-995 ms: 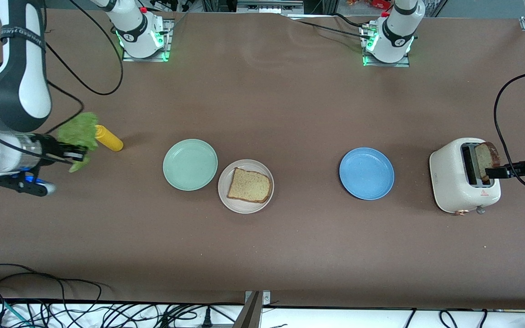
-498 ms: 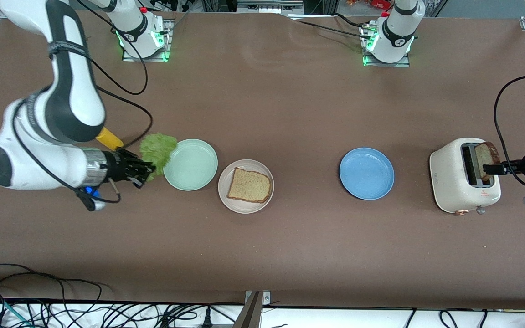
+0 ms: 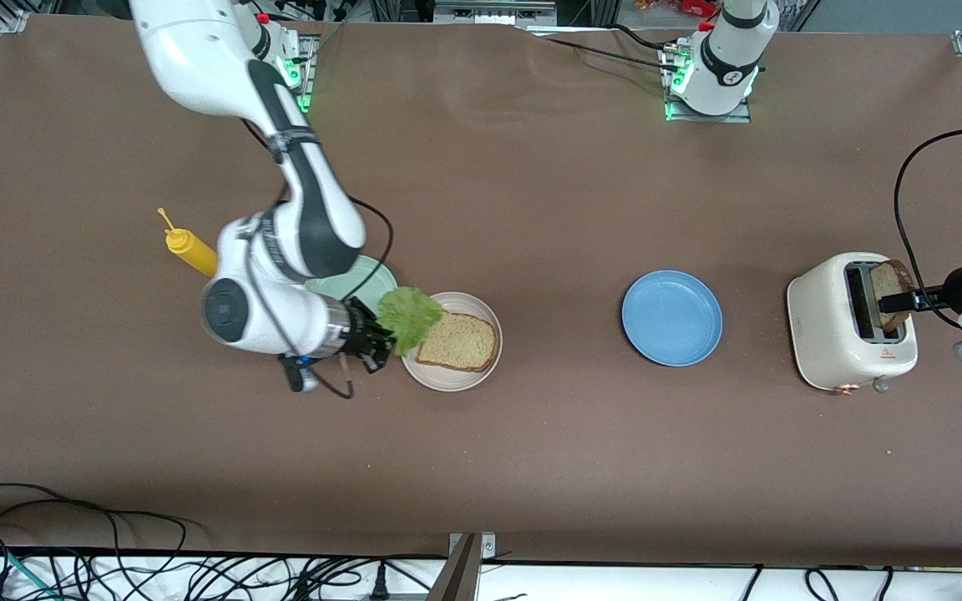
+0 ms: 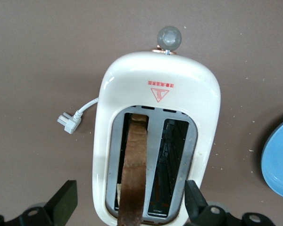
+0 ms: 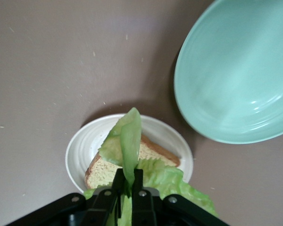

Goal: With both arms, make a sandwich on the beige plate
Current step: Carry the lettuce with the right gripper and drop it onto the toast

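Right gripper point(image 3: 382, 334) is pinching the lettuce leaf point(image 3: 408, 318) over the beige plate point(image 3: 450, 377), which is holding one bread slice point(image 3: 458, 341); mint green plate point(image 3: 374, 280) beside. Left gripper point(image 4: 127, 207), fingers spread, is straddling the second bread slice point(image 4: 133, 169) standing in the toaster point(image 3: 825, 330). Mustard bottle point(image 3: 189, 249), blue plate point(image 3: 671, 317) are lying clear.

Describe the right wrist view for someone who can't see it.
The right tool, shut on a lettuce leaf, hangs over a bread slice on a beige plate. A green plate sits beside it on the brown table.

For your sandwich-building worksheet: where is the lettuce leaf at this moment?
The lettuce leaf is pinched in the right pincer, over the beige plate's rim nearest the mint green plate, beside the bread slice.
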